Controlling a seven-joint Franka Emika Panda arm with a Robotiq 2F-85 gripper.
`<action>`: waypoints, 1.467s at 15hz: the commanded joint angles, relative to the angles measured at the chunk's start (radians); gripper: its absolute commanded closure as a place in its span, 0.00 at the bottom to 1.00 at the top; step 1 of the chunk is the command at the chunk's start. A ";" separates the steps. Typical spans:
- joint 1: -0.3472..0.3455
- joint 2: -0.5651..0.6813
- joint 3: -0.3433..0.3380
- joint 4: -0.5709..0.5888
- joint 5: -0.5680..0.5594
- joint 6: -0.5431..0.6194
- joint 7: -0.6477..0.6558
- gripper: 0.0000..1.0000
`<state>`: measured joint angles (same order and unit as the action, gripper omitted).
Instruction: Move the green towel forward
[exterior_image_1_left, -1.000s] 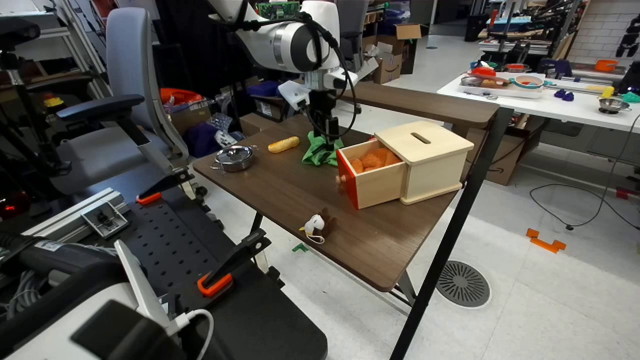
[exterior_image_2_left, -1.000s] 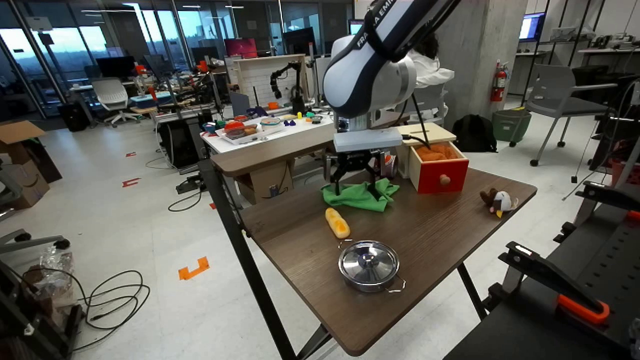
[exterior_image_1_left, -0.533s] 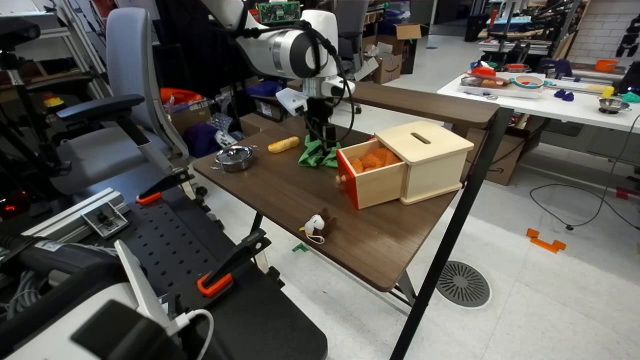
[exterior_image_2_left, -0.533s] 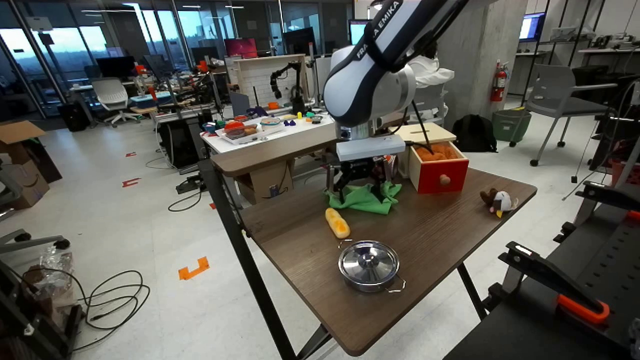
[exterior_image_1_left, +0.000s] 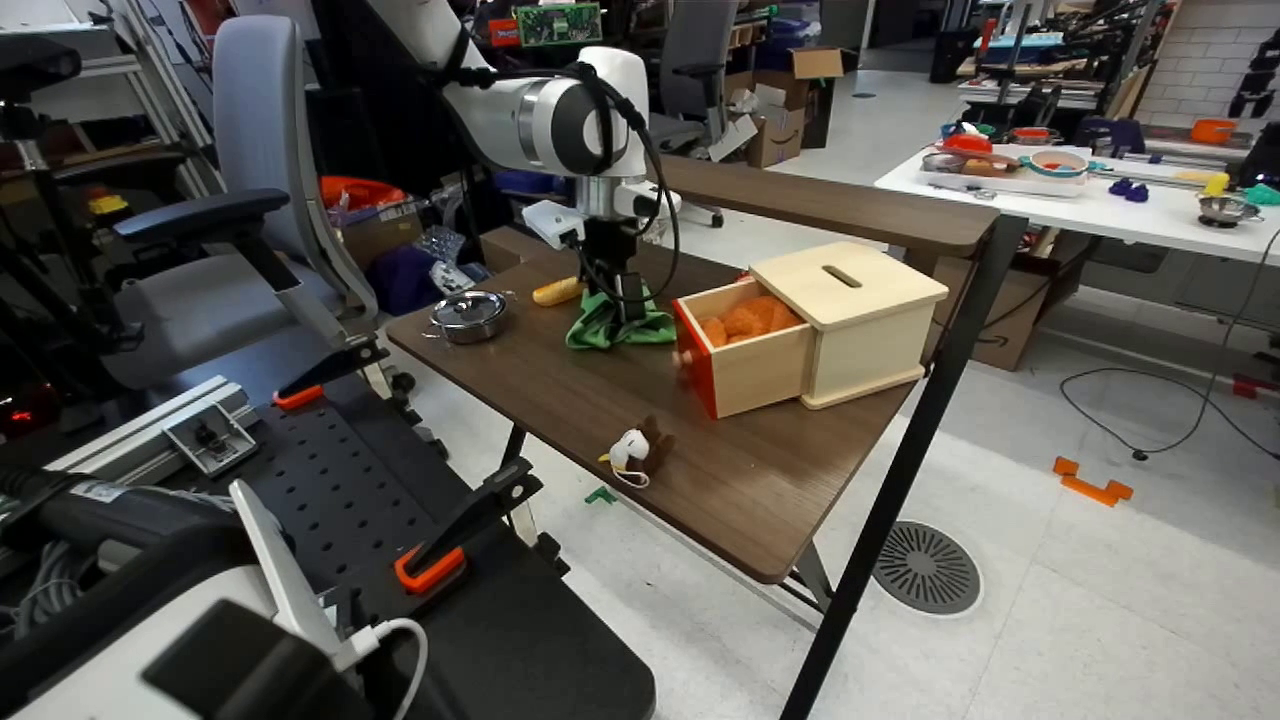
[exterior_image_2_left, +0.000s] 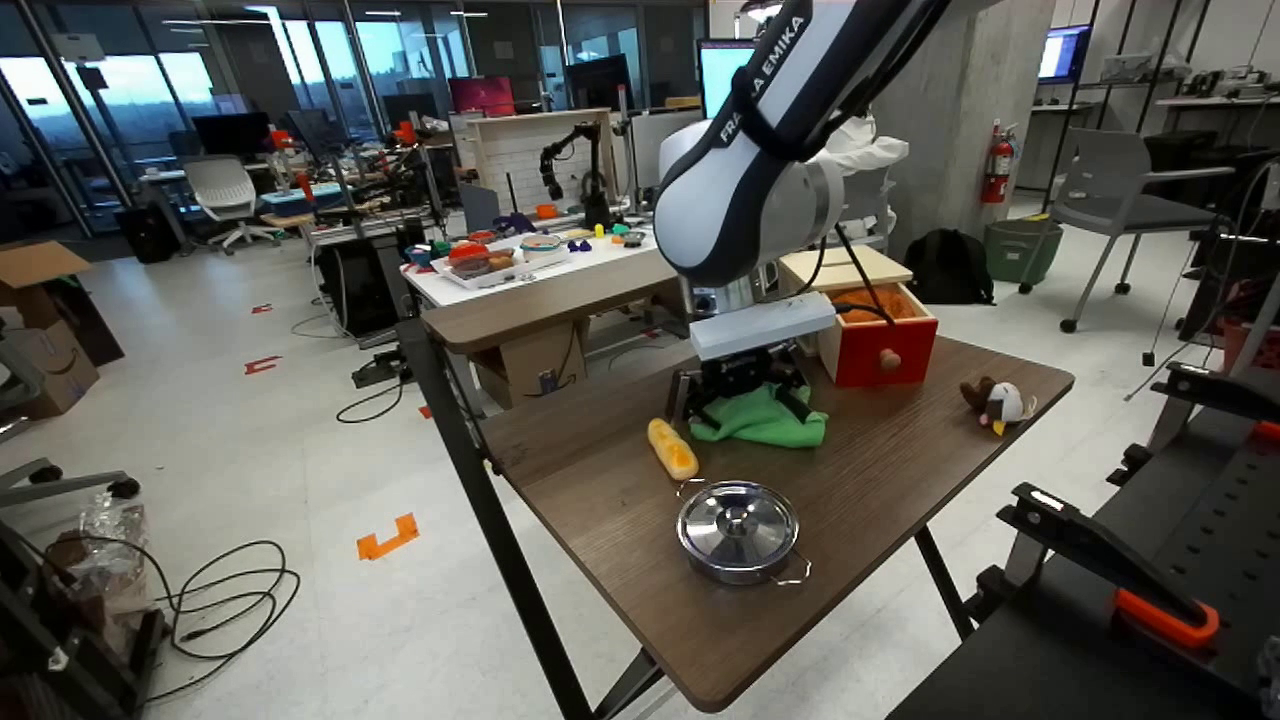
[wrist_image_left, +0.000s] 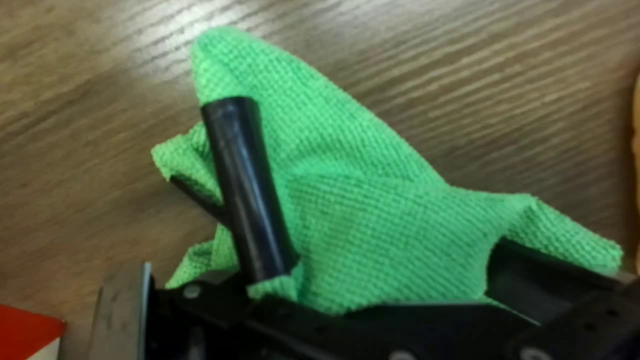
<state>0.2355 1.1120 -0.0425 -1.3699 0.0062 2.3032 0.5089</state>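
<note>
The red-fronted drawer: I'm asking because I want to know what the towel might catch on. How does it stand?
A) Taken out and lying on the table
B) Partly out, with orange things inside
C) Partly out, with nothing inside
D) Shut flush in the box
B: in both exterior views the red-fronted drawer juts from the wooden box, orange things showing inside.

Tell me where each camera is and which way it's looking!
An exterior view: by a black perforated bench, looking down across the brown table; the robot's arm shows at the top.
An exterior view: beyond the table's end nearest the lidded steel pot, looking down toward the red-fronted drawer; the arm and gripper show.
Wrist view: on the arm, by the gripper, looking down at the green towel; its black fingers show, apart.
Both exterior views share the table, pot, towel, arm and gripper.
</note>
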 joint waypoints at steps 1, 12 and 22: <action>0.027 -0.084 -0.027 -0.160 -0.007 0.006 0.006 0.00; 0.015 -0.256 -0.044 -0.419 0.001 0.025 0.015 0.00; 0.002 -0.378 -0.055 -0.463 -0.008 -0.006 0.031 0.00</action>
<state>0.2441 0.7339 -0.1045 -1.8355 0.0039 2.2989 0.5364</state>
